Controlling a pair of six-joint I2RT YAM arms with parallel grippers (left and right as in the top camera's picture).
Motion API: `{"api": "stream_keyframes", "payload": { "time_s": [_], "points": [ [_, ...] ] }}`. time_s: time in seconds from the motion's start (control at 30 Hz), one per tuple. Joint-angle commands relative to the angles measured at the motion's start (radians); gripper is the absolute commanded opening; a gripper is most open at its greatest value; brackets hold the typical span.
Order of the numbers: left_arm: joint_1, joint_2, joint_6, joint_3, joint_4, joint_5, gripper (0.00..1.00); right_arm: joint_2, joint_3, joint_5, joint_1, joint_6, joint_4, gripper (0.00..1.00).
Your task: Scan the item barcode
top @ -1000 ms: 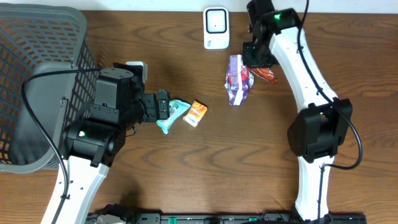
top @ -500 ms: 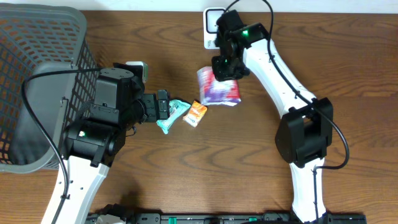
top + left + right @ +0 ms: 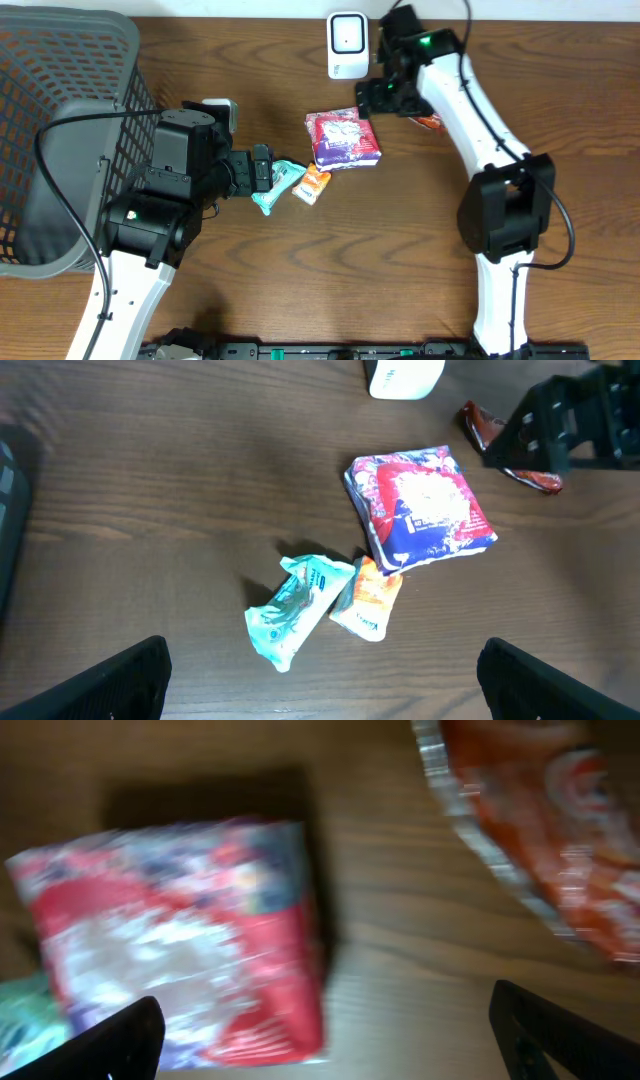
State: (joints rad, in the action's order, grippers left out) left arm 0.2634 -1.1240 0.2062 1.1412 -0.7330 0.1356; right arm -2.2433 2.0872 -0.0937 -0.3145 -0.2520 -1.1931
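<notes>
Lying on the surface upper centre, below the white scanner, purple-red packet clear of left jaws and right jaws, both gaping empty; scan unconfirmed, teal packet, orange packet likely pending.

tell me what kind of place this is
Probably a mock shop checkout on a wooden table: a small white device that looks like a barcode scanner, a few snack packets lying loose, and a grey mesh basket at one side.
</notes>
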Motion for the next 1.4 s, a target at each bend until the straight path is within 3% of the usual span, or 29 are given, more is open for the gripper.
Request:
{"api": "stream_keyframes", "payload": {
  "time_s": [0.0, 0.23, 0.5, 0.73, 1.37],
  "points": [
    [-0.004, 0.001, -0.006, 0.008, 0.0, 0.006, 0.98, 0.007, 0.024, 0.071, 0.035, 0.0, -0.01, 0.99],
    [-0.004, 0.001, -0.006, 0.008, 0.0, 0.005, 0.98, -0.001, -0.026, 0.093, 0.061, 0.026, -0.005, 0.99],
    [-0.004, 0.001, -0.006, 0.008, 0.0, 0.006, 0.98, -0.004, -0.174, -0.256, 0.06, 0.1, 0.179, 0.99],
    [-0.004, 0.001, -0.006, 0.008, 0.0, 0.006, 0.98, -0.007, -0.283, -0.403, 0.06, 0.105, 0.272, 0.99],
    [-0.004, 0.001, -0.006, 0.008, 0.0, 0.006, 0.98, 0.028, -0.238, -0.376, 0.058, 0.104, 0.26, 0.98]
  ]
}}
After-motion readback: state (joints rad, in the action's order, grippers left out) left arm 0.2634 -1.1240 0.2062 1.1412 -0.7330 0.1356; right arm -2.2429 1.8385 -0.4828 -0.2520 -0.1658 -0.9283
